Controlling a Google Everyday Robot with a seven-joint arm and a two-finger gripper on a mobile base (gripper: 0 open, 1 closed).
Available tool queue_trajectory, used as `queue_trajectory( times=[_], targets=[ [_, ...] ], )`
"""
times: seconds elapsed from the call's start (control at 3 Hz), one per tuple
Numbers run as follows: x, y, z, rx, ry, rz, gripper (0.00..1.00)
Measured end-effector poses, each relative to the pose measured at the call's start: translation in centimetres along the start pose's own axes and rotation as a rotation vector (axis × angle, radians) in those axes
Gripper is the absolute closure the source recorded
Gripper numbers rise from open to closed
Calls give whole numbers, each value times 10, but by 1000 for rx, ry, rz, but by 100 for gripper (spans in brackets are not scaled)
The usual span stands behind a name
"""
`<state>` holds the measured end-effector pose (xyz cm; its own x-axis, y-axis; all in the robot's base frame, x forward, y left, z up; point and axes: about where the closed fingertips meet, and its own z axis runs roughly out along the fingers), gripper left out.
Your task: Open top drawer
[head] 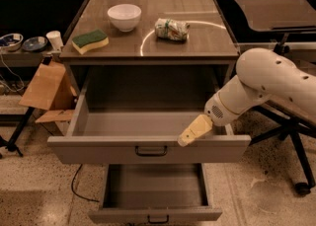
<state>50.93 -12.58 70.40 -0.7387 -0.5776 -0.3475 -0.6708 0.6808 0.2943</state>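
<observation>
The top drawer [98, 149] is a wide grey drawer with a deep box and a tall flat front panel. It stands pulled far out of the cabinet and its box looks empty. Its small dark bar handle [151, 151] sits at the centre of the front. My gripper [189, 134], a beige wedge on the white arm [269, 79], hangs over the drawer's front right rim, to the right of and above the handle, and holds nothing that I can see.
A lower grey drawer [155, 215] is also pulled out below. On the cabinet top [197, 47] are a white bowl [124, 17], a green-yellow sponge [90, 40] and a crumpled packet [171, 28]. A cardboard box [47, 89] stands left, an office chair base [296, 170] right.
</observation>
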Motion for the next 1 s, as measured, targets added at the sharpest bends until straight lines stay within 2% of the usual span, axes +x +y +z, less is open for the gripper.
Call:
queue_trajectory(
  times=[0.33, 0.67, 1.0],
  targets=[
    [-13, -7, 4, -17, -13, -19, 0],
    [-29, -18, 18, -32, -23, -55, 16],
    [-37, -31, 26, -34, -44, -83, 40]
  ],
)
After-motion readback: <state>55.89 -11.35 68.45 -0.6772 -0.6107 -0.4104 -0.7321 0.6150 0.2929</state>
